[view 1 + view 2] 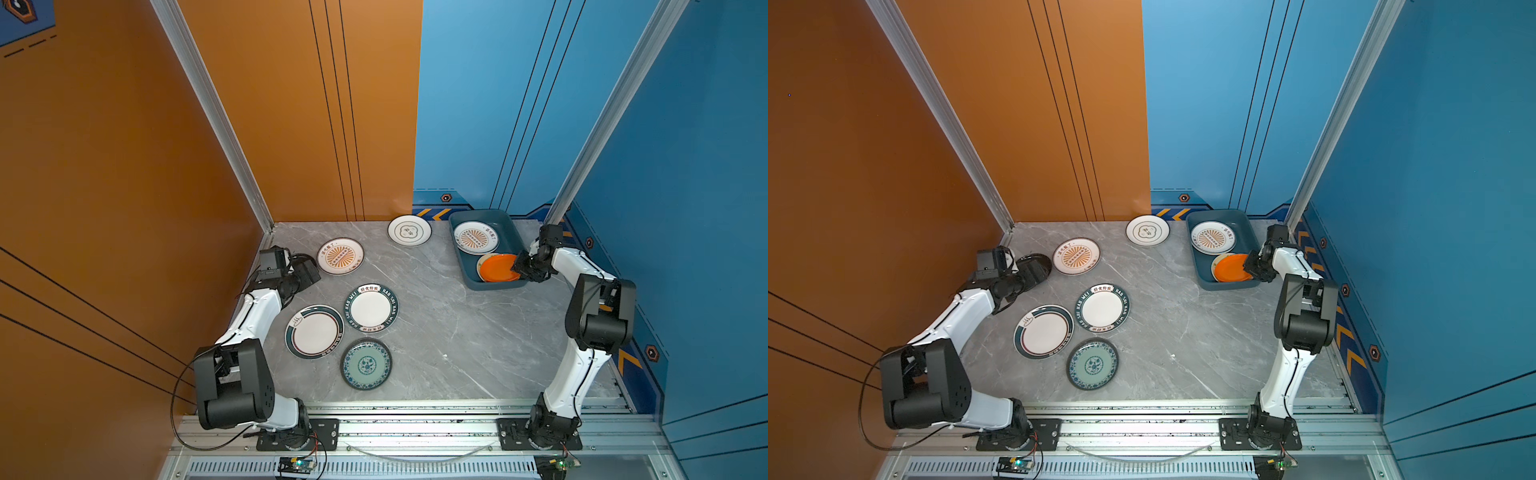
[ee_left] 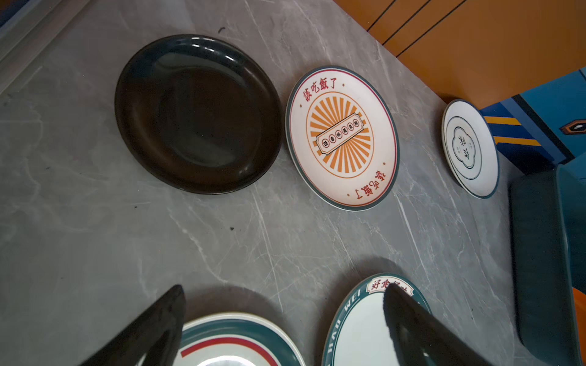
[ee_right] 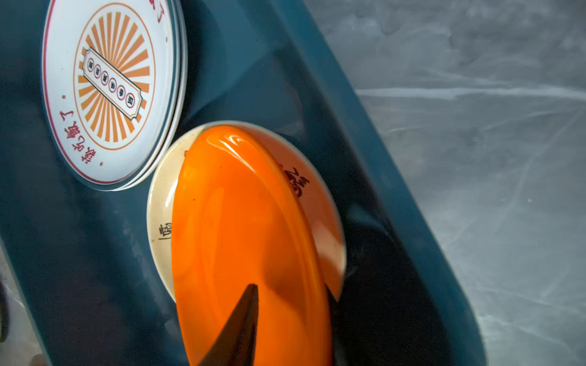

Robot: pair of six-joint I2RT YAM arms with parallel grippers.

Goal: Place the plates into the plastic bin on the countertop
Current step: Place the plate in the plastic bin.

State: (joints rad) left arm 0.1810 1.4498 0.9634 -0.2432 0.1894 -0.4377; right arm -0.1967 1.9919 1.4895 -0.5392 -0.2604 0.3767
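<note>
The plastic bin (image 1: 503, 219) (image 3: 253, 63) stands at the back right of the countertop (image 1: 449, 332). In it lie a sunburst plate (image 1: 476, 237) (image 3: 111, 88) and a cream plate (image 3: 160, 221). An orange plate (image 1: 498, 268) (image 3: 241, 221) rests tilted on the cream one. My right gripper (image 1: 519, 266) (image 3: 290, 286) is open, its fingers apart on either side of the orange plate's rim. My left gripper (image 1: 307, 272) (image 2: 285, 290) hangs open and empty over bare counter beside a black plate (image 2: 196, 114).
On the counter lie another sunburst plate (image 1: 340, 256), a small white plate (image 1: 409, 230) near the back wall, two green-rimmed white plates (image 1: 371, 308) (image 1: 314, 331) and a teal floral plate (image 1: 366, 364). Walls close in the left, back and right sides.
</note>
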